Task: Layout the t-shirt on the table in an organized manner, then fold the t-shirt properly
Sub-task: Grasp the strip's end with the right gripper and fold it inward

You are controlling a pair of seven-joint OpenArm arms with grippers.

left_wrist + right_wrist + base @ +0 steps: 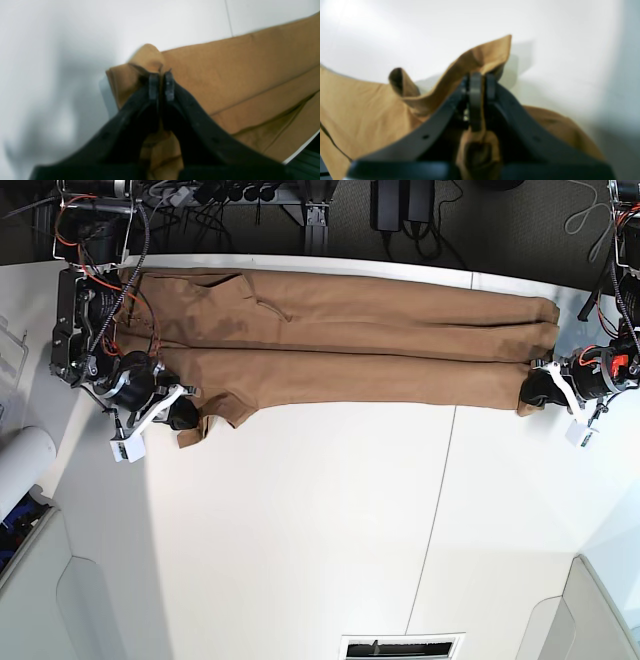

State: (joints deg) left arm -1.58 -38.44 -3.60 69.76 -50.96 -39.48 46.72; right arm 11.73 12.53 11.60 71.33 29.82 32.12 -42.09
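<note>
White table (330, 520), dark seam; both end effectors (161, 83) (480, 83) clenched on t-shirt (380, 340)

Desk (300, 530): white, matte, thin dark seam (440, 510) across it. Bore one tan-brown t-shirt (380, 345), folded into a long band along the far edge, ends lifted slightly.

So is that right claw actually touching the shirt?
Touching. The right wrist view shows the right end effector closed, with a fold of the shirt pinched between its fingers.
</note>
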